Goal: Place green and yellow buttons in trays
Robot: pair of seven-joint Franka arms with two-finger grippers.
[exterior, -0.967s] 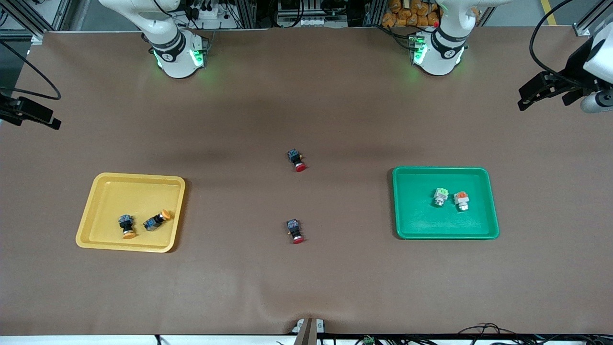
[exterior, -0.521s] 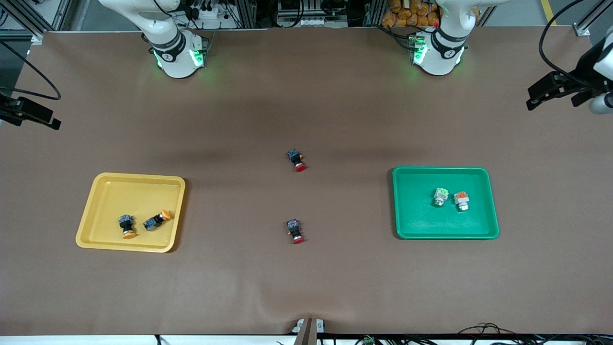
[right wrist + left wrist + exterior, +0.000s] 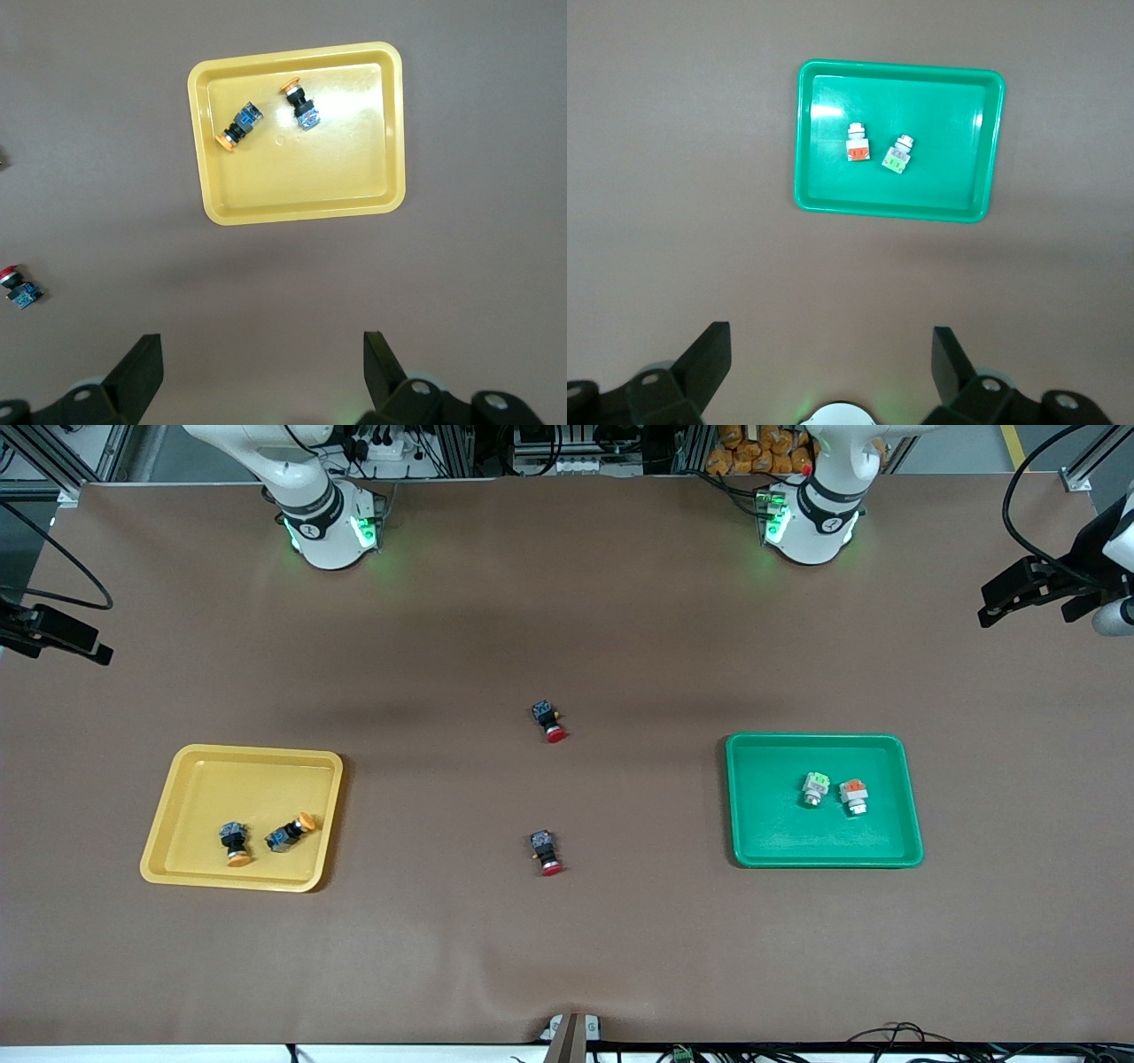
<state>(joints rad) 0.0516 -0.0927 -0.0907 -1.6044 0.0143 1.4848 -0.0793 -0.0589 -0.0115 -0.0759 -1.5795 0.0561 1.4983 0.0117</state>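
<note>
Two yellow-capped buttons (image 3: 235, 843) (image 3: 291, 833) lie on their sides in the yellow tray (image 3: 213, 779). The right wrist view shows that tray (image 3: 301, 177) and both buttons (image 3: 238, 128) (image 3: 300, 104). In the green tray (image 3: 771, 797) stand a green-block button (image 3: 816, 787) and an orange-block button (image 3: 853, 794); the left wrist view shows the tray (image 3: 948, 168) and both buttons (image 3: 898, 156) (image 3: 857, 144). My left gripper (image 3: 1023, 607) (image 3: 831, 335) hangs open and empty high over the left arm's end of the table. My right gripper (image 3: 62, 638) (image 3: 262, 340) hangs open and empty over the right arm's end.
Two red-capped black buttons lie on the brown mat midway between the trays, one (image 3: 549, 722) farther from the front camera and one (image 3: 547, 852) nearer. The right wrist view catches one red button (image 3: 18, 285). Both arm bases stand along the table's back edge.
The left gripper has drifted outward toward the left arm's end of the table. The right gripper, trays and buttons have not moved.
</note>
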